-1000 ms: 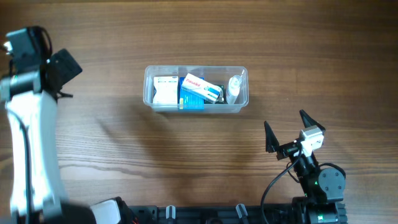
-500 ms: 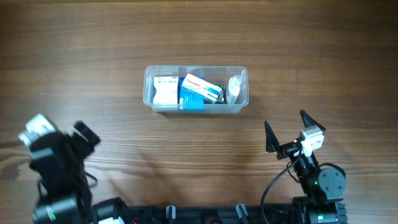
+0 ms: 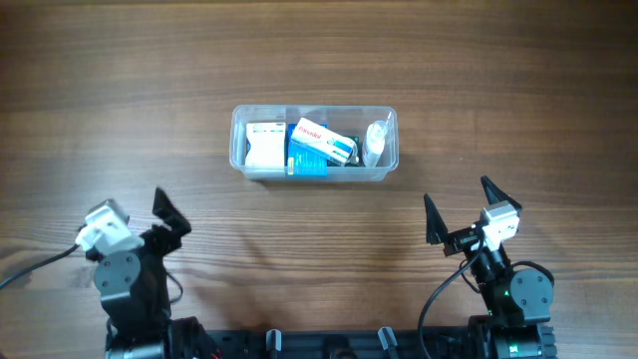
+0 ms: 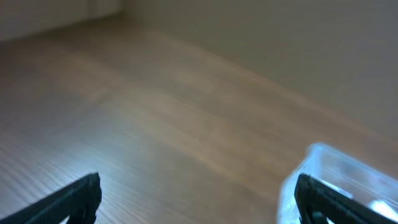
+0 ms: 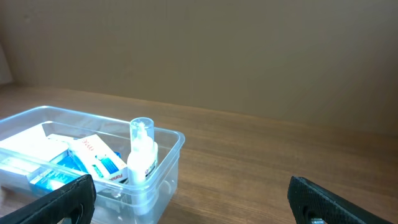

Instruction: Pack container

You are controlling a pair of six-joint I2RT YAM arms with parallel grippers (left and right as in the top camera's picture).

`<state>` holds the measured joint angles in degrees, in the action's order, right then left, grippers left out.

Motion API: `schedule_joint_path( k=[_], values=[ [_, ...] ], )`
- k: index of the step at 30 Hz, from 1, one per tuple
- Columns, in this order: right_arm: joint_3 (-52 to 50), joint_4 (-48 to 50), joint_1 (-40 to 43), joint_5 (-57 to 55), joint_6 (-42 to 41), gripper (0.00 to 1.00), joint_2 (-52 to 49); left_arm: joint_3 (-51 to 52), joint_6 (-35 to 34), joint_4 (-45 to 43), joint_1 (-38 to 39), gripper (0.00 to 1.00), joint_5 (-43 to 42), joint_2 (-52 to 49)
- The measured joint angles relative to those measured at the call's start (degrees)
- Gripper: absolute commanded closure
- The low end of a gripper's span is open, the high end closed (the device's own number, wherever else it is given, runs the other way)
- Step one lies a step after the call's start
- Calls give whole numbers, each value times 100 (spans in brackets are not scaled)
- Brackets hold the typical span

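Note:
The clear plastic container [image 3: 239, 160] sits at the table's middle and holds a white box [image 3: 264, 145], a blue-and-white box [image 3: 317, 145] and a small clear bottle [image 3: 376, 140]. It also shows in the right wrist view [image 5: 171, 146], with the bottle [image 5: 141, 155] upright at its near end, and blurred in the left wrist view [image 4: 348, 171]. My left gripper [image 3: 140, 221] is open and empty near the front left edge. My right gripper [image 3: 461, 211] is open and empty at the front right, well short of the container.
The wooden table [image 3: 319, 50] is bare around the container. The arm bases and a black rail [image 3: 329, 344] run along the front edge.
My left arm has swung from the far left down to the front left edge and now hovers well above the table, its gripper open. The right arm and the container have not moved.

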<state>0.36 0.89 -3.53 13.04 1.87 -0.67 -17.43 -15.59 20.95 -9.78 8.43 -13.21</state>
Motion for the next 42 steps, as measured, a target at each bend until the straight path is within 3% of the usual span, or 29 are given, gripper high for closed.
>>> schedule_joint_path(
  k=[5, 13, 29, 38, 42],
  values=[
    [0, 2, 0, -2, 0, 0, 0, 627, 0, -688, 116, 0, -490, 85],
    [0, 2, 0, 0, 0, 0, 0, 1224, -2, -769, 118, 0, -772, 599],
    [0, 2, 0, -2, 0, 0, 0, 1305, 76, -817, 577, 0, -1003, 1241],
    [0, 2, 0, 0, 0, 0, 0, 1305, 1637, -815, 772, 0, -1139, 1241],
    [0, 2, 0, -2, 2, 0, 0, 1305, 2011, -815, 780, 0, -1141, 1241]
  ],
)
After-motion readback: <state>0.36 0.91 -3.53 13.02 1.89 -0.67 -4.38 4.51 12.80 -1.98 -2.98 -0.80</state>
